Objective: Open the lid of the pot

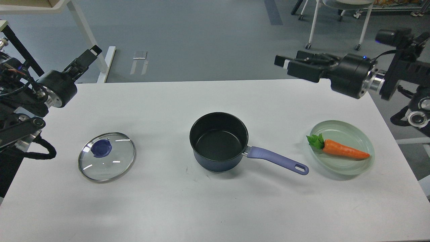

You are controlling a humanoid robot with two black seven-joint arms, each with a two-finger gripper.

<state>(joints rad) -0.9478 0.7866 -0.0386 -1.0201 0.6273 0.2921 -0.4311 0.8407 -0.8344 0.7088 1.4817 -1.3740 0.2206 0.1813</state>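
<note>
The pot lid (106, 157), clear glass with a steel rim and a purple-blue knob, lies flat on the white table (215, 208) at the left, apart from the pot. The pot (218, 143), dark navy with a black empty inside, stands uncovered at the table's middle, with its lavender handle (277, 160) pointing right and towards me. My left gripper (90, 54) is raised above the table's far left corner, well behind the lid, and holds nothing. My right gripper (282, 61) hovers above the far right edge and holds nothing. The fingers of both are too dark to tell apart.
A pale green glass plate (349, 168) with an orange toy carrot (342, 151) sits at the right, beyond the end of the pot handle. Beyond the table's far edge are white table legs (88, 33) and a wheeled chair (336, 20) on the grey floor.
</note>
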